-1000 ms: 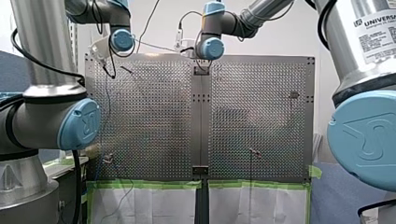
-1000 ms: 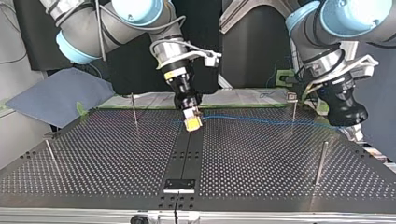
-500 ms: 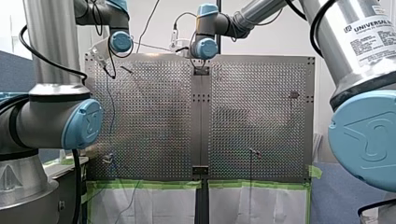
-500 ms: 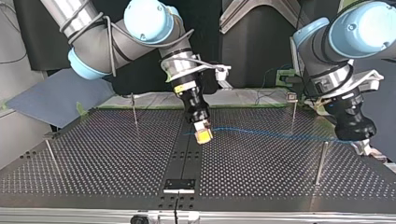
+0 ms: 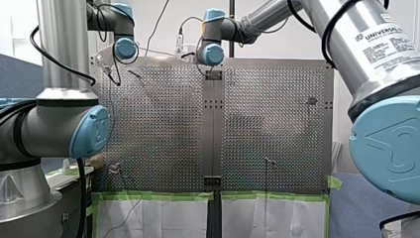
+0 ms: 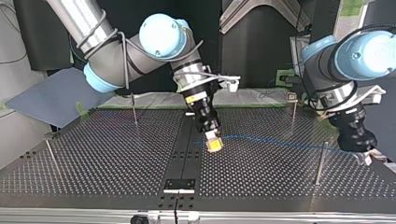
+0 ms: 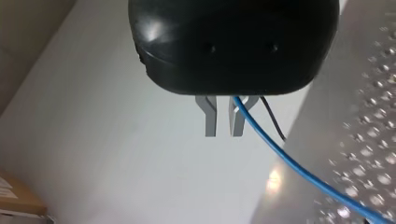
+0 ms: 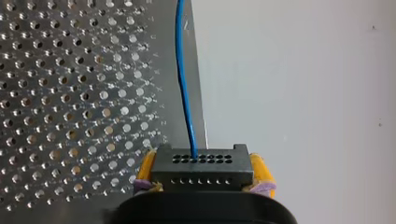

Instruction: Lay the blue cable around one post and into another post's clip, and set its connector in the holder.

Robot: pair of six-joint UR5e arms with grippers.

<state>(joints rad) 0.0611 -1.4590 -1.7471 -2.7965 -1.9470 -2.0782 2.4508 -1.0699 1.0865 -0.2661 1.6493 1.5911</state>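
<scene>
Although both arms are seen in the front view, reaching to the far end of the perforated worktop (image 5: 163,124), the cable is too thin to be traced there. In the top view the right end effector (image 6: 214,144) is seen closed on the connector (image 6: 215,146) above the worktop's middle strip. From it the blue cable (image 6: 280,143) is strung to the left end effector (image 6: 369,156), close by a post topped with a clip (image 6: 293,108) and a plain post (image 6: 320,163); contact with either cannot be told. A block (image 6: 179,185) at the near edge is judged to be the holder. In the left wrist view the metal fingers (image 7: 211,119) are drawn almost together, with the cable emerging from between them. In the right wrist view the connector is clamped between yellow pads (image 8: 145,169), its underside hidden. The cable is judged light, limp and slippery, best guided loosely, while the rigid connector is best held by its flanks.
</scene>
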